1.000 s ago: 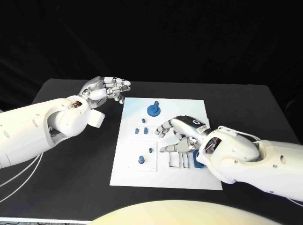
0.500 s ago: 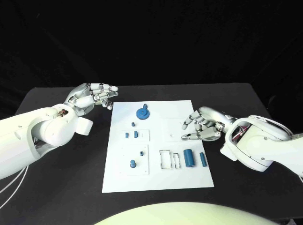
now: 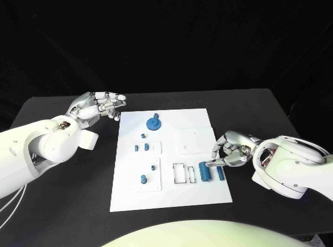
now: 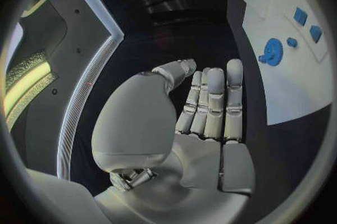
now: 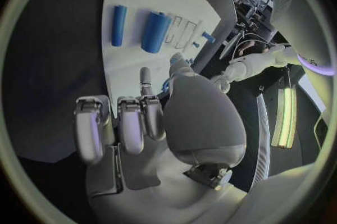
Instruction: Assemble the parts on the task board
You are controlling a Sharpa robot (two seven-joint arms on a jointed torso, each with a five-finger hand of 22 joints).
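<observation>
Two cylinders (image 3: 206, 171) lie side by side on the task board (image 3: 192, 195).

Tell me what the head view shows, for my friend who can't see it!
A white rectangular task board lies on a black table, with small blue parts on it: a round blue gear at its far end and two blue cylinders near its right edge. The silver right hand hovers by those cylinders, while the silver left hand hangs empty beyond the board's far left corner.

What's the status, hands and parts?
Left hand empty, hovering off the task board. Right hand empty, fingers curled beside the two blue cylinders. Blue gear unobstructed.
</observation>
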